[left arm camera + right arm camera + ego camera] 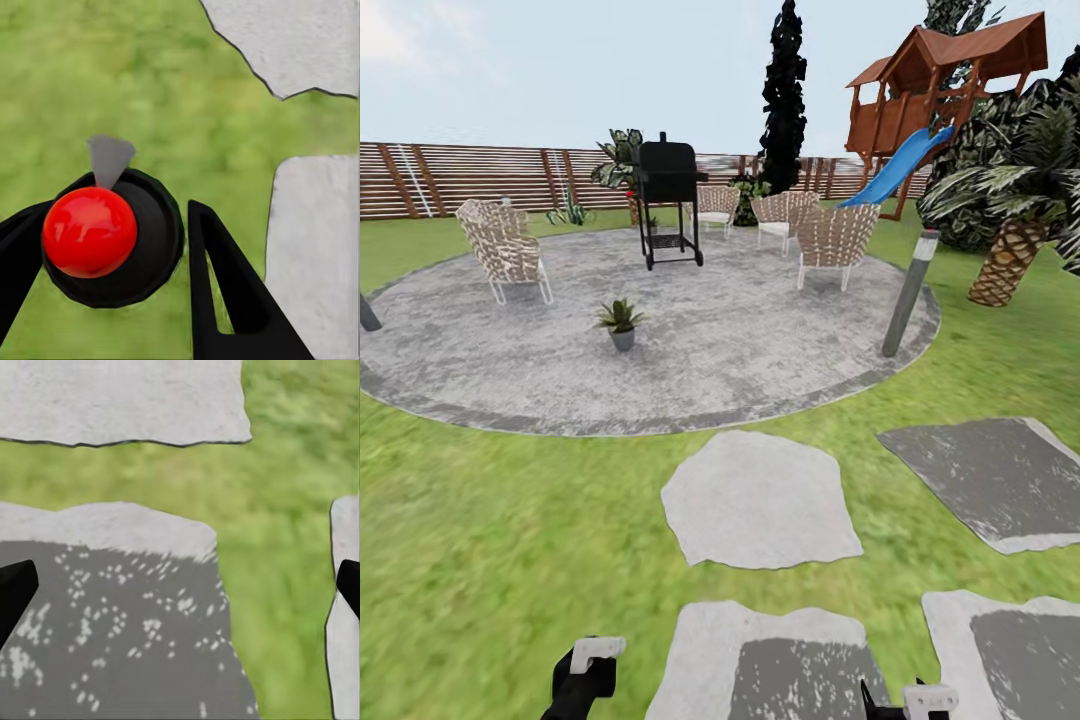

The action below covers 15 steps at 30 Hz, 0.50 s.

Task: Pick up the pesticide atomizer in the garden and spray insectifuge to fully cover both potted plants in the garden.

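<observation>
One potted plant (621, 322) stands upright on the round patio (760, 360), left of its centre, in front of the black grill (668, 200) and well apart from the wicker chairs (505, 250). The fence (460, 178) runs behind. Stepping stones (758, 500) lie in the lawn (490, 540) between robot and patio. Left claw (142, 255): fingers spread around a red ball (90, 232) on a black disc; contact cannot be determined. Right claw (180, 592): open above a stone.
</observation>
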### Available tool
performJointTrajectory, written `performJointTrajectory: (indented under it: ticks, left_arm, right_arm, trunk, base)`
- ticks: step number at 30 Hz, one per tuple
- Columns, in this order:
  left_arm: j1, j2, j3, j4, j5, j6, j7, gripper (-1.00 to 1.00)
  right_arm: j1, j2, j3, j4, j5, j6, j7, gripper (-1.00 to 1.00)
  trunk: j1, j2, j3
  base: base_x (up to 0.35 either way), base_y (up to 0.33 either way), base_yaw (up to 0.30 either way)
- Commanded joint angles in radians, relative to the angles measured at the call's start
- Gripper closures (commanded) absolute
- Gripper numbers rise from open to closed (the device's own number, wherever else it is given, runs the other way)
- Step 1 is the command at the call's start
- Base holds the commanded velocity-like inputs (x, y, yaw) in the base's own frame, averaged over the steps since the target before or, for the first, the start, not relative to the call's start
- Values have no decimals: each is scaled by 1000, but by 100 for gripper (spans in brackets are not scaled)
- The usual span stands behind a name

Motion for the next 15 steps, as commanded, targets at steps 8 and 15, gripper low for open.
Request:
performJointTrajectory:
  ticks: [8, 15]
  left_arm:
    - [0, 0, 0, 1, 0, -4, 3, 100]
    - [0, 0, 0, 1, 0, -5, 3, 100]
  right_arm:
    - [-1, 1, -5, 1, 9, -3, 0, -100]
    - [-1, 1, -5, 0, 9, -3, 0, -100]
  trunk:
    - [0, 0, -1]
    - [0, 0, -1]
  base:
    - [330, -108, 0]
    - [330, -108, 2]
